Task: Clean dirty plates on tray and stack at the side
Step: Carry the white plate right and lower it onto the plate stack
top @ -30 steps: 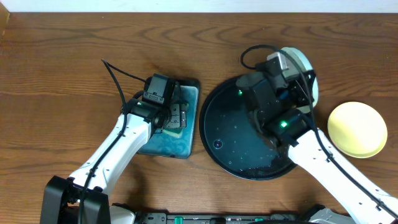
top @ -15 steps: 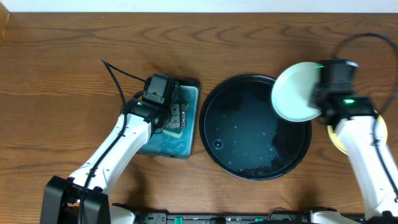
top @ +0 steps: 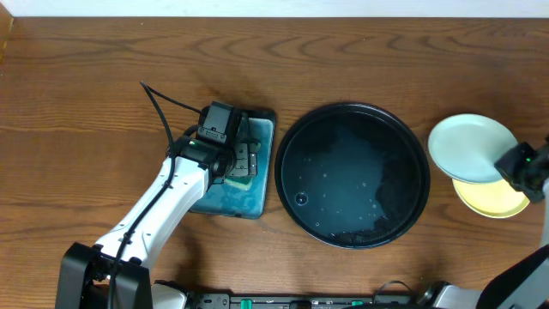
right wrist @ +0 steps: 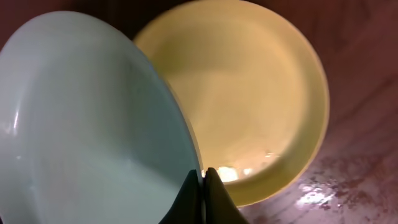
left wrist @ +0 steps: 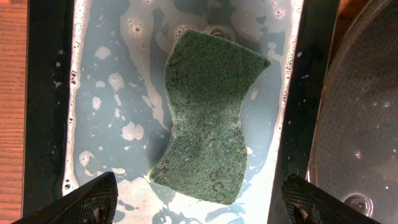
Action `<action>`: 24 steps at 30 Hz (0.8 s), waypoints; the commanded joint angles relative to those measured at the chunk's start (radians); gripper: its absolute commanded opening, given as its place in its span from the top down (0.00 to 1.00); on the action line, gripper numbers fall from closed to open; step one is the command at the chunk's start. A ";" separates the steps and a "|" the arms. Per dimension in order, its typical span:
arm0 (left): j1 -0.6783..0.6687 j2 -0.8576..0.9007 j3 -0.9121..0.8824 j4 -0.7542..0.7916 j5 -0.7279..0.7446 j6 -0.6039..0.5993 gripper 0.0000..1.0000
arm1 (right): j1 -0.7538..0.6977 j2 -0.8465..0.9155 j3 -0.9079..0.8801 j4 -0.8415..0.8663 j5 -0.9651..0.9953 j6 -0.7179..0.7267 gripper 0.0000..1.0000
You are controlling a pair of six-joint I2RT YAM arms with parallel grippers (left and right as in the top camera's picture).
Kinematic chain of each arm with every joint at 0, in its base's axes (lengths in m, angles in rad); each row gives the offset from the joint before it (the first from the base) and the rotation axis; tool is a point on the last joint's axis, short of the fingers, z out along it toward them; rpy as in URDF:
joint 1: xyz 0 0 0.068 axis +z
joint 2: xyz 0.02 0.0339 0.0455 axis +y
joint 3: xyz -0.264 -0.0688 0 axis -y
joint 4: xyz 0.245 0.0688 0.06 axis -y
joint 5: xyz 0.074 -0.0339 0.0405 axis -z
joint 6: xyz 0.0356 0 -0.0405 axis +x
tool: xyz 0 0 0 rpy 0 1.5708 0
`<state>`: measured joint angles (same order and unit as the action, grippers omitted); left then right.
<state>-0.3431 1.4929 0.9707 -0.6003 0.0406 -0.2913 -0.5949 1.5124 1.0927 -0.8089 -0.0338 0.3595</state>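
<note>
1. A brown wood-grain desk (top: 86,69) fills the view, with a white wall strip (top: 257,7) along its 12 o'clock edge.
2. The wet black tray (top: 296,146) sits mid-desk. At its 9 o'clock a basin (left wrist: 46,93) of soapy water holds a green sponge (left wrist: 208,124).
3. The left gripper (left wrist: 200,202) hangs over the sponge, jaws wide apart.
4. At the tray's 3 o'clock, the right gripper (right wrist: 202,183) has its jaws clamped on the rim of a pale plate (right wrist: 93,112), which hides the 10 o'clock side of the yellow plate (right wrist: 249,93).
5. Whether the plates touch is unclear. Overhead, the right gripper is partly cut off.
</note>
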 commanded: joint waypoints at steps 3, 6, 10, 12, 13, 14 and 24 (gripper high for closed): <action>0.000 0.004 -0.003 -0.002 -0.016 0.002 0.15 | -0.099 0.089 0.004 0.016 -0.061 0.030 0.99; 0.000 0.004 -0.003 -0.002 -0.016 0.002 0.15 | -0.132 0.124 0.004 0.024 -0.061 0.030 0.99; 0.000 0.005 -0.003 -0.001 -0.016 0.002 0.15 | -0.182 0.174 0.004 0.026 -0.060 0.029 0.99; 0.000 0.005 -0.003 -0.001 -0.016 0.002 0.15 | -0.204 0.195 0.004 0.023 -0.060 0.029 0.99; 0.000 0.005 -0.003 -0.001 -0.016 0.002 0.15 | -0.214 0.207 0.004 0.018 -0.060 0.029 0.99; 0.000 0.005 -0.003 -0.001 -0.016 0.002 0.15 | -0.219 0.214 0.004 0.015 -0.060 0.029 0.99; 0.000 0.005 -0.003 -0.001 -0.016 0.002 0.14 | -0.249 0.273 0.004 0.002 -0.024 0.029 0.54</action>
<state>-0.3431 1.4929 0.9707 -0.6003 0.0383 -0.2913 -0.8299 1.7779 1.0927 -0.8047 -0.0830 0.3809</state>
